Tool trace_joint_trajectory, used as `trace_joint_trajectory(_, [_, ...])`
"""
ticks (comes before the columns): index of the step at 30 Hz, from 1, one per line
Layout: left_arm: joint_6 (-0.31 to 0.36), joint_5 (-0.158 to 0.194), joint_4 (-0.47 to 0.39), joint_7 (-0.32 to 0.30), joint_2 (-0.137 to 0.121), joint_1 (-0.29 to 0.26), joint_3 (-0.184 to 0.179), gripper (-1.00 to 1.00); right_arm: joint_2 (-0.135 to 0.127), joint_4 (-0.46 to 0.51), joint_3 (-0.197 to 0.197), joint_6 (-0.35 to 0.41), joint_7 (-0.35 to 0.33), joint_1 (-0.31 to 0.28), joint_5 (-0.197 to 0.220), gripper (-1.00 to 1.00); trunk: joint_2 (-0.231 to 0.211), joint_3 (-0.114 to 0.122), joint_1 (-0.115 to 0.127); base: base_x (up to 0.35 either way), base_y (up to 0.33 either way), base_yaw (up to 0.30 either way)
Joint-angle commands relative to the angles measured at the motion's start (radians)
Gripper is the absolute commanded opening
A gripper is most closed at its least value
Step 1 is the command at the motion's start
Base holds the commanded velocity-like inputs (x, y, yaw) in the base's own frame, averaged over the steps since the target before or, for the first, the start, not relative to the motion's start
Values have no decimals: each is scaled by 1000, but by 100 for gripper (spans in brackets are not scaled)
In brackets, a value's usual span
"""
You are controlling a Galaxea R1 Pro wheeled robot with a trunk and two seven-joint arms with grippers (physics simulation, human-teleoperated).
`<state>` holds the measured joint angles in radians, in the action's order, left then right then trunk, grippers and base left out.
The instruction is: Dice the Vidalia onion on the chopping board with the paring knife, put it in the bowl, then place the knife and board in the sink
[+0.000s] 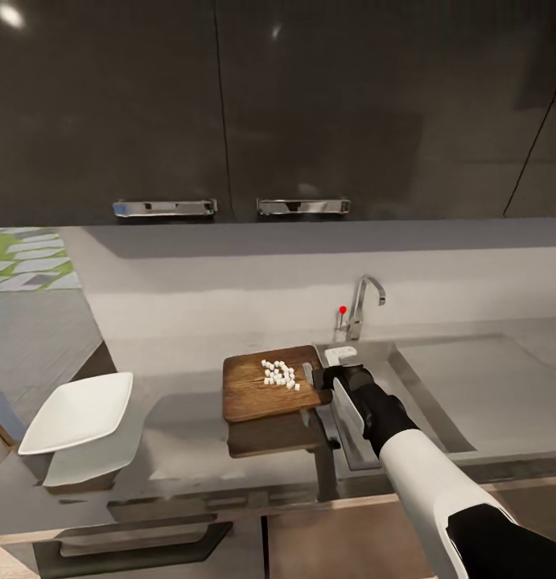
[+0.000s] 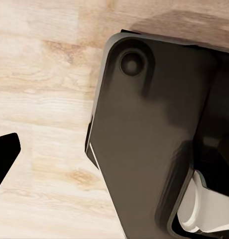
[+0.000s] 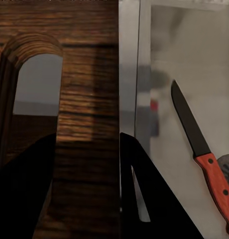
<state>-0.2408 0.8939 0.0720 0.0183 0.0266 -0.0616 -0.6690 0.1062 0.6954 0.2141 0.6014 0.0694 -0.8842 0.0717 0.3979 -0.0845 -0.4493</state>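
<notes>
From the head camera I had one bowl (image 1: pixel 78 414) at the far left, sitting on the countertop (image 1: pixel 181 450), white and with nothing in it. Well to its right I counted one chopping board (image 1: pixel 265 386), lifted clear of the counter with its shadow underneath, and on it one cluster of diced onion (image 1: pixel 280 374), roughly twenty small white cubes, all near the board's middle. My right gripper (image 1: pixel 316 388) had the board by its right edge, next to the handle slot. In the right wrist camera its two fingers (image 3: pixel 25 194) were closed on the strip between slot and edge, one finger in the slot, the other outside the board's edge. Just beyond that edge was the sink (image 1: pixel 438 386), and in the basin I could see one paring knife (image 3: pixel 201 149), dark blade and red handle, lying flat near the drain. One chrome tap (image 1: pixel 362 301) stood behind the sink with its single red knob (image 1: pixel 342 309). I could not tell how the left gripper's fingers stood.
</notes>
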Motion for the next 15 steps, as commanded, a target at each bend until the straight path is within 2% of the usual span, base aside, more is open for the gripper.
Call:
trace_joint_trajectory(1, [-5, 0, 3, 2, 1, -1, -6, 100, -1, 1, 4, 4, 7, -1, 8, -100, 2, -1, -1, 0, 0, 0])
trace_joint_trajectory(7, [-5, 0, 3, 3, 1, -1, -6, 100, 0, 1, 4, 4, 7, -1, 8, -100, 2, 9, -1, 0, 9, 0])
trace_joint_trajectory(15, [-5, 0, 3, 2, 1, -1, -6, 100, 0, 1, 4, 4, 7, -1, 8, -100, 2, 21, -1, 0, 262, 0])
